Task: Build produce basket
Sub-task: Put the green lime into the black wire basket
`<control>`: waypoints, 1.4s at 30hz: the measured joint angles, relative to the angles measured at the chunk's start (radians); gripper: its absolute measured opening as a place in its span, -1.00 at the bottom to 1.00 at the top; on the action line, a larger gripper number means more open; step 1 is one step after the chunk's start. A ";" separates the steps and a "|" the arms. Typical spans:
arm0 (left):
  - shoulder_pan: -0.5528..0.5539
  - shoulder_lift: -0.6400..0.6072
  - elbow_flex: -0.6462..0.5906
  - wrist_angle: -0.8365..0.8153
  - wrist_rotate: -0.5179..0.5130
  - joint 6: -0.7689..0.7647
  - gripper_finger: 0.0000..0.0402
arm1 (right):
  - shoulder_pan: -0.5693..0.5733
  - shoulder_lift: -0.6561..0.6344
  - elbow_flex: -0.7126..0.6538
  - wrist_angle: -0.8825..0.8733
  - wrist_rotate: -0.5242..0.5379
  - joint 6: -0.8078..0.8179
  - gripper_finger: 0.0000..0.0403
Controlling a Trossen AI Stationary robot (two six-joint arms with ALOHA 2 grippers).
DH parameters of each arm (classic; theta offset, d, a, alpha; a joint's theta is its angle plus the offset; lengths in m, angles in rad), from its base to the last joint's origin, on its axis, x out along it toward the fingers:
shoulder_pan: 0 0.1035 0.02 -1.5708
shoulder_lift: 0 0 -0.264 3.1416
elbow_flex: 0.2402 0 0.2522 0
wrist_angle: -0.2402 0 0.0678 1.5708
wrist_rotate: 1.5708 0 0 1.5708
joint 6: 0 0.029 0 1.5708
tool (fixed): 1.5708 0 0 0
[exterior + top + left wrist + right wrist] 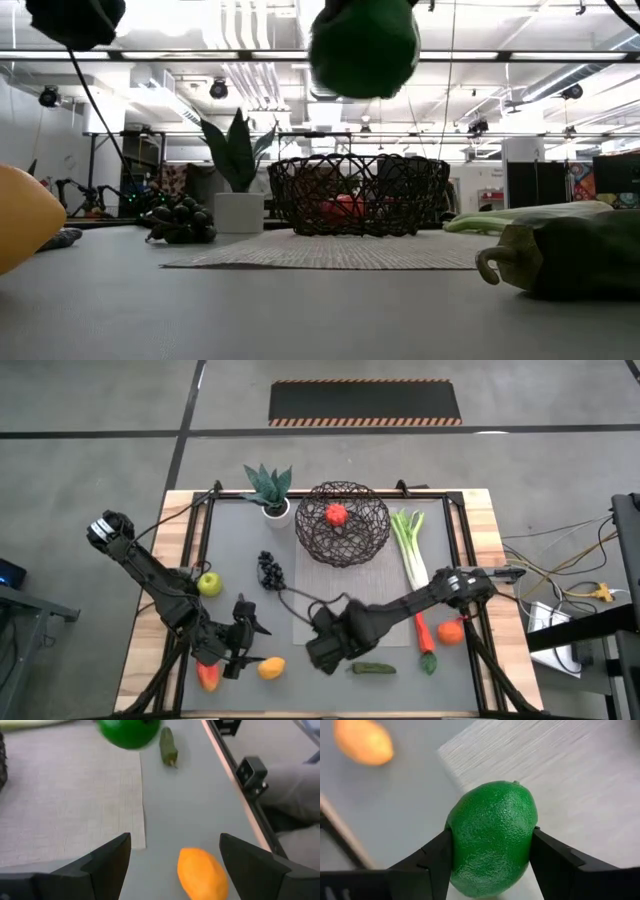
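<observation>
Grey mat, near edge: right gripper clamped on green fruit, lifted; basket lies far and slightly right. Left gripper apart, higher than orange fruit.

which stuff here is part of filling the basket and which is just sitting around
Job: basket, red fruit inside it, green fruit in the right gripper, yellow fruit, leek, carrot, grapes.
Bystanders: potted plant, woven mat.

Right hand hides green fruit from above; yellow fruit cut off at low view edge.
</observation>
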 joint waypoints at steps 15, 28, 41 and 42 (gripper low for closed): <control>0.000 0.002 0.000 0.115 -0.184 0.007 0.42 | -0.159 -0.219 -0.003 -0.097 0.386 -0.428 0.04; 0.000 0.002 0.004 0.157 -0.353 0.009 0.42 | -0.275 -0.231 -0.006 -0.019 0.571 -0.717 0.04; 0.001 0.002 0.004 0.165 -0.440 0.010 0.42 | -0.359 -0.273 -0.258 0.276 0.498 -0.860 0.04; 0.001 0.002 0.004 0.165 -0.446 0.010 0.42 | -0.367 -0.280 -0.298 0.320 0.475 -0.868 0.04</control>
